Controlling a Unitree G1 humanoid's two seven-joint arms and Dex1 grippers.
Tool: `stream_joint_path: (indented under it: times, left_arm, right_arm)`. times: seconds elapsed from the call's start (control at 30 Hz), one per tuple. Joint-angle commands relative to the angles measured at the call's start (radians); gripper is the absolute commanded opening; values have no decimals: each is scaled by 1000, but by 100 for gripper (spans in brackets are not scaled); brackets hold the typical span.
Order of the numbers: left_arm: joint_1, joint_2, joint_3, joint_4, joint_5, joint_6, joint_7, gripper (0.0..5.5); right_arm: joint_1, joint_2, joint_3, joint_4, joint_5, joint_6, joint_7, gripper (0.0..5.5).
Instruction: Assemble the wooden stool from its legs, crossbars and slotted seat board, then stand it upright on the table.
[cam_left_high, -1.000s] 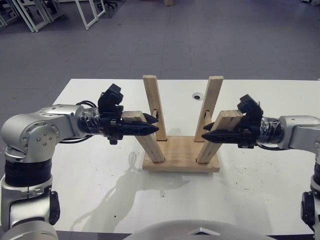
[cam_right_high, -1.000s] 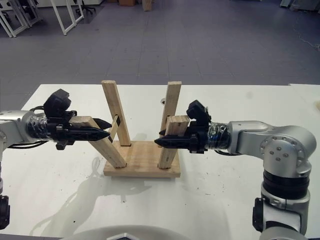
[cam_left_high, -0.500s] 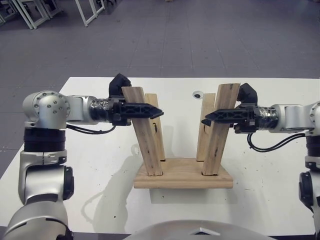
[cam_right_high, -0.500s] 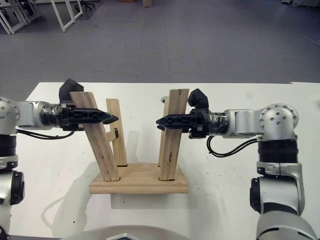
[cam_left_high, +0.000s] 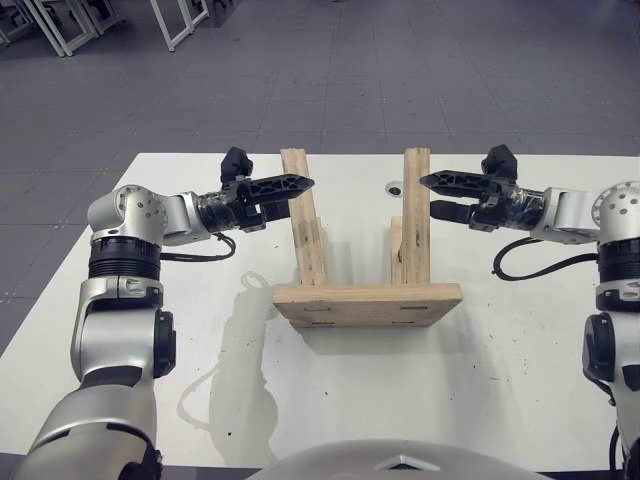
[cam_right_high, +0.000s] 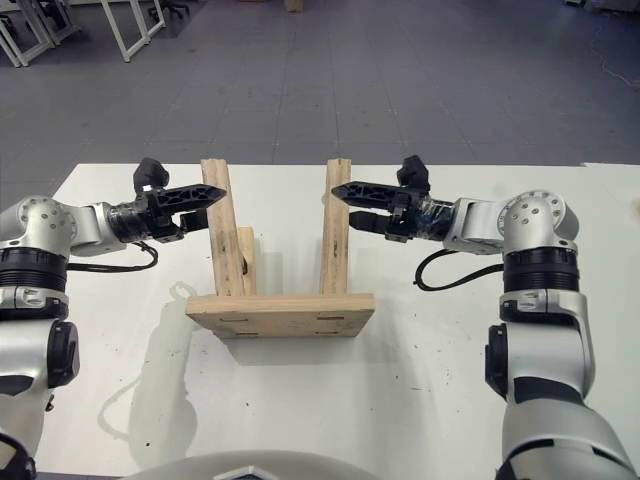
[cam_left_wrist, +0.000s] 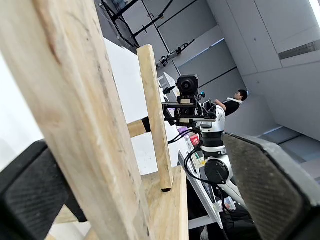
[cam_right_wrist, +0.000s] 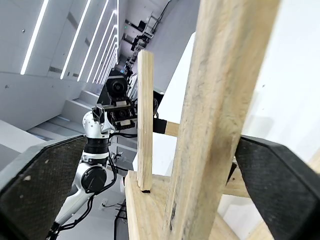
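The wooden stool is assembled and tipped over. Its seat board (cam_left_high: 370, 300) is nearest me and nearly edge-on, and the legs point away toward the table's far side. My left gripper (cam_left_high: 300, 182) is open at the upper end of the left leg (cam_left_high: 303, 235). My right gripper (cam_left_high: 428, 190) is open at the upper end of the right leg (cam_left_high: 415, 225). In the left wrist view the near leg (cam_left_wrist: 75, 125) sits between the black fingers, with the other leg (cam_left_wrist: 155, 115) and a crossbar (cam_left_wrist: 136, 127) beyond. The right wrist view mirrors this with its near leg (cam_right_wrist: 215, 125). I cannot tell whether the seat touches the table.
The white table (cam_left_high: 520, 360) spreads wide on both sides of the stool and in front of it. A round cable hole (cam_left_high: 395, 187) lies between the legs near the far edge. Beyond the table is grey floor with white table frames (cam_left_high: 180, 20).
A second ago the stool stood upside down on the table. Both grippers lifted it by the legs and tipped it, so the legs now point away and the seat is edge-on.
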Motion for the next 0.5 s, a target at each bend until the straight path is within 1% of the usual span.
stream_joint_path:
  times: [0.03, 0.17, 0.33, 0.43, 0.47, 0.5]
  left_arm:
    - [-14, 23, 24, 2, 36, -21, -16, 483]
    - [-24, 47, 65, 62, 73, -66, -24, 483]
    - [-13, 57, 71, 148, 146, -149, -39, 483]
    - [13, 117, 92, 123, 148, -141, -99, 483]
    - [32, 140, 92, 101, 156, -163, -124, 483]
    - [88, 172, 93, 23, 160, -213, -170, 483]
  right_arm:
    - [-14, -16, -1, 9, -85, -16, 67, 522]
    - [9, -42, -27, 2, -141, -19, 115, 522]
    - [47, -34, -44, -59, -175, -9, 138, 522]
    - [116, -74, -46, -168, -206, -47, 157, 522]
    - [145, -92, -46, -209, -220, -71, 167, 522]
    - [182, -115, -45, -253, -234, -106, 193, 522]
